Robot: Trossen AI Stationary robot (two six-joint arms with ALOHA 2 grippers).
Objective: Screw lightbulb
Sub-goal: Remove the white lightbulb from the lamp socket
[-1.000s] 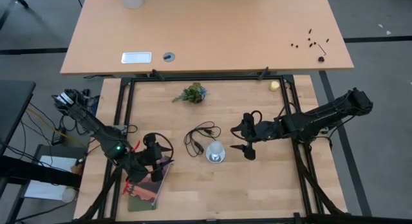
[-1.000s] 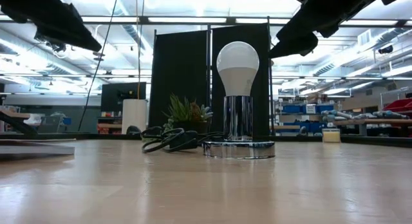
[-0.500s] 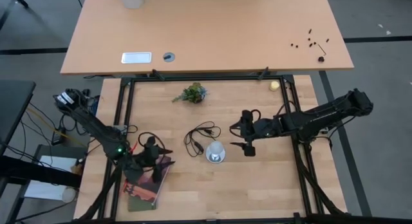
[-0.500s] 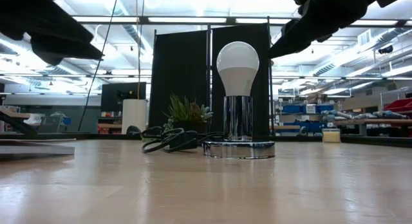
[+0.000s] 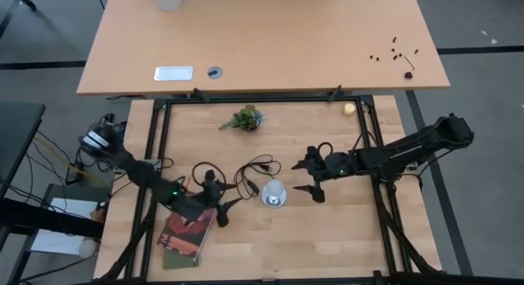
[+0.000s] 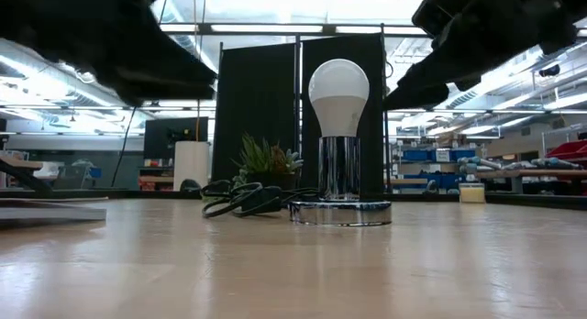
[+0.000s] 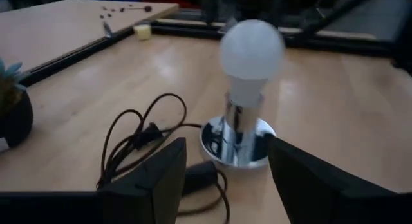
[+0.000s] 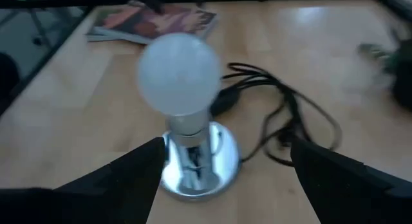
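I see the lightbulb (image 6: 338, 94) upright in the chrome socket (image 6: 340, 209) mid-table, cord (image 5: 252, 177) coiled beside it; left gripper (image 5: 221, 208) spread, near its left, right gripper (image 5: 309, 177) spread on the opposite side, neither touching; magazine (image 5: 185, 236) lies under my left arm; no writing legible.

The lightbulb (image 6: 338, 94) stands on the socket base (image 6: 340, 212), between both end effectors.
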